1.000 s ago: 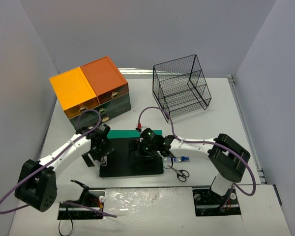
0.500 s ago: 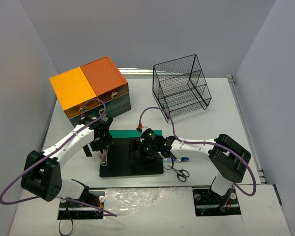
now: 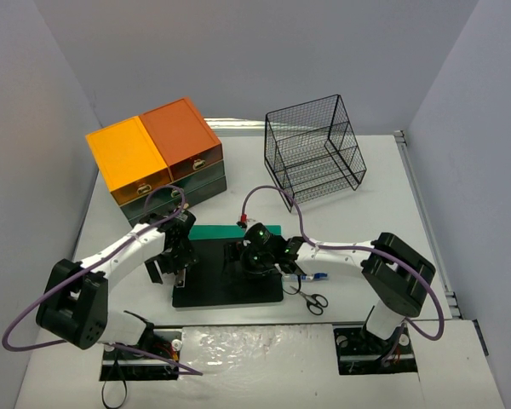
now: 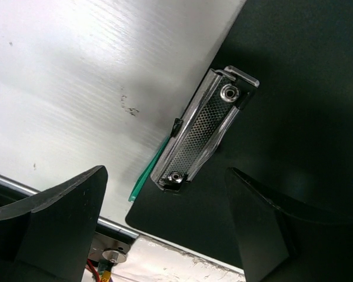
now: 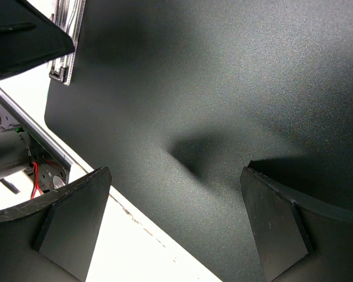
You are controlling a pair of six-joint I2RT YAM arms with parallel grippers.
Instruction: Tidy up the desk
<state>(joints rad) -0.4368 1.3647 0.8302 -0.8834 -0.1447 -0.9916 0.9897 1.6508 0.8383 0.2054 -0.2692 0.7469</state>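
Bench (image 3: 383, 221): you are looking at the white top that is carrying everything and running out to the side walls.
Clipboard (image 3: 221, 285): it is lying flat near the middle of the bench's near edge, black face up, with its metal clip (image 4: 203, 126) sitting along its left edge.
Green board (image 3: 209, 231): it is lying partly under the clipboard and showing past the clipboard's far edge.
Left jaws: they are standing apart above the clip, one on each side of it in the wrist view, and you are holding nothing.
Right jaws: they are standing apart over the clipboard's bare black face, with nothing between them.
Scissors (image 3: 311, 299): they are lying just beside the clipboard's near right corner.
Blue-ended pen (image 3: 319, 276): it is lying by the clipboard's right edge, partly hidden under your right arm.
Drawer unit (image 3: 157, 158): it is standing at the far left corner of the bench.
Wire rack (image 3: 315, 153): it is standing at the far edge, right of centre.
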